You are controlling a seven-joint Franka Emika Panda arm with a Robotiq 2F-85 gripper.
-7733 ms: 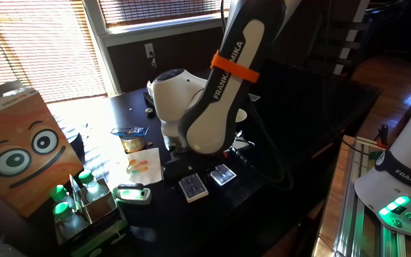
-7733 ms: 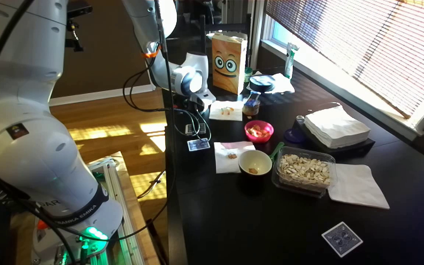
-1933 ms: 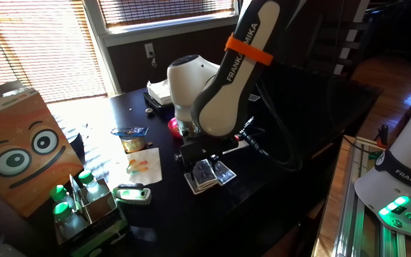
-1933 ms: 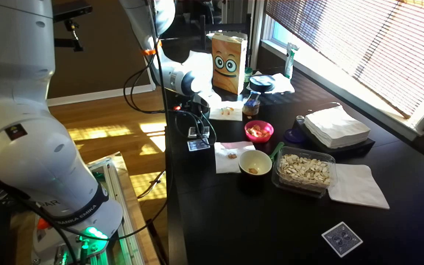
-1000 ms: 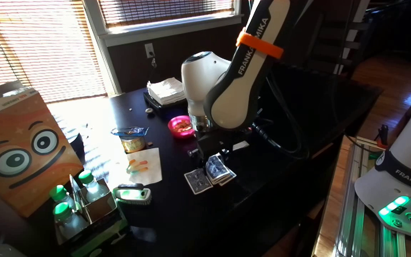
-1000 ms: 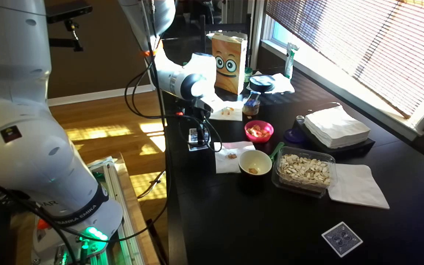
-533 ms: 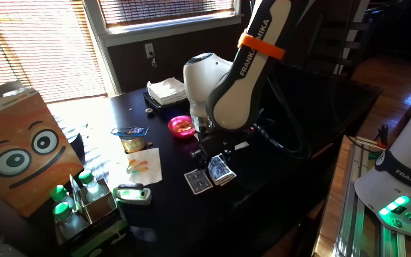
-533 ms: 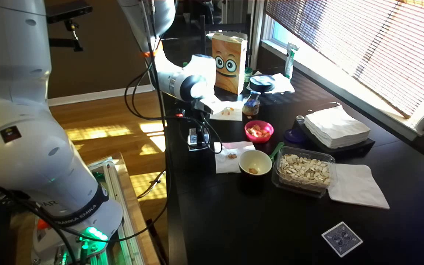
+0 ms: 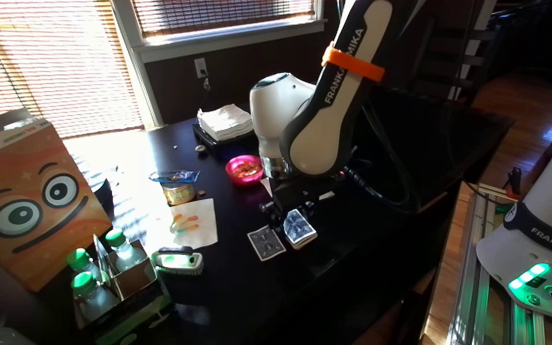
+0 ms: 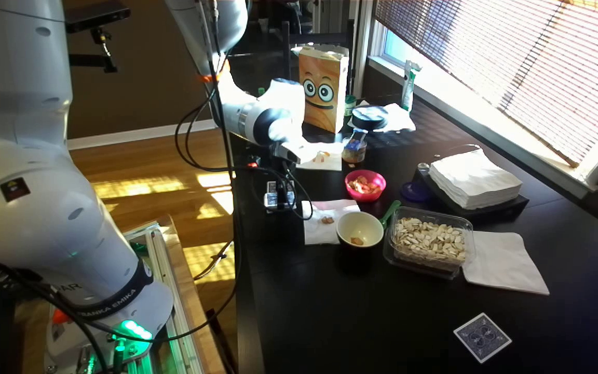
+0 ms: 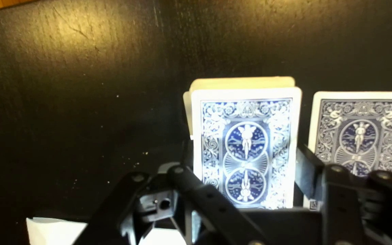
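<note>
My gripper (image 9: 293, 216) points down and is shut on the long sides of a deck of blue-backed playing cards (image 9: 301, 227). In the wrist view the deck (image 11: 247, 115) lies between the two fingers (image 11: 246, 161), with both fingers against its edges. Cards beneath the top one stick out at its far and left edges. The deck sits on or just above other cards; contact is hidden. A flat blue-backed card (image 9: 266, 243) lies beside it, also in the wrist view (image 11: 359, 132). In an exterior view my gripper (image 10: 281, 183) partly hides the cards.
A pink bowl (image 9: 245, 168) stands near the gripper. A napkin with gummy candies (image 9: 193, 223), a brush (image 9: 178, 261), a bottle carrier (image 9: 134, 282) and a cereal box (image 9: 29, 191) stand nearby. A cream bowl (image 10: 359, 230), seed container (image 10: 429, 241) and lone card (image 10: 482, 337) are farther along.
The gripper took the deck from above the flat card and carried it onto the neighbouring cards, toward the right in an exterior view. In the last half second it shifted only slightly and lower.
</note>
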